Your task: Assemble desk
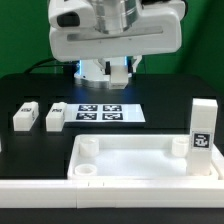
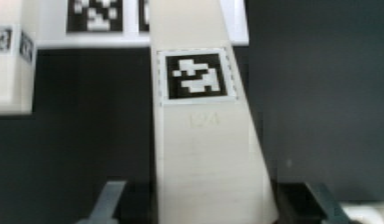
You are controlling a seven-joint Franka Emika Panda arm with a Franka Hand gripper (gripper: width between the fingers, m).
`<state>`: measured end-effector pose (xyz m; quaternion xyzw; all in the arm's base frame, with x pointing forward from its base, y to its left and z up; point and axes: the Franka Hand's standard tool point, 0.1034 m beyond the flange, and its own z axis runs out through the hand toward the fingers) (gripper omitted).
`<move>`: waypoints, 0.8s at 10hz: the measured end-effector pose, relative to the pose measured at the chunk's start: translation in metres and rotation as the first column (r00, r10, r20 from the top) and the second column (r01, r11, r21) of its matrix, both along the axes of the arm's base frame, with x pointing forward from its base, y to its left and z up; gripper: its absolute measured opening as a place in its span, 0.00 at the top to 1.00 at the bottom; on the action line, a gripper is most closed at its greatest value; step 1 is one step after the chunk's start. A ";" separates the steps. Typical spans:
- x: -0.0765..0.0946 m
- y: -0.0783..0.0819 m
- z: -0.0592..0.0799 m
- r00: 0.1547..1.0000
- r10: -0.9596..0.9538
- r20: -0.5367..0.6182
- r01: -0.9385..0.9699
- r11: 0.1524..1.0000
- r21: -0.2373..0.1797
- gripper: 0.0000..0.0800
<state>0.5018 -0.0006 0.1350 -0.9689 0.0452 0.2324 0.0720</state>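
Progress, judged from the layout: early, approx one leg of four placed. The desk top [image 1: 140, 162] lay rim-up at the front of the bench [image 1: 170, 105]. One upright leg [image 1: 203, 128] stood at its corner on the exterior view's right, tag facing the camera. Couldn't tell if it was fully seated or just stood there. The short round stubs at the other corners were bare, so those spots looked unfilled.

Two loose legs [image 1: 22, 116] [image 1: 55, 116] lay side by side on the bench at the exterior view's left. They were just beside the marker board [image 1: 100, 112] and apart from the desk top.

The fourth leg [image 2: 199, 130] was with the hand [image 2: 210, 205]. In the wrist view it ran lengthwise out from between the fingers [image 2: 118, 200], tag up, its far end pointing toward the marker board.

Left to do, by my reckoning: get this leg to a free corner, then the two loose ones, plus any tightening.

Pose: the arm reached over the back of the bench, w/ the hand [image 1: 118, 72] raised behind the marker board, well apart from the desk top. The hand looked clenched on the fourth leg, a finger tight against each long side. The leg was lifted off the bench.
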 end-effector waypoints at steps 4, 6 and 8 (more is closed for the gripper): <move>0.076 -0.025 0.043 0.969 -0.125 0.211 0.110 0.991 0.081 0.63; 0.092 -0.030 0.058 0.915 -0.121 0.385 0.110 0.993 0.051 0.63; 0.097 -0.037 0.055 0.850 -0.125 0.511 0.138 0.990 0.014 0.63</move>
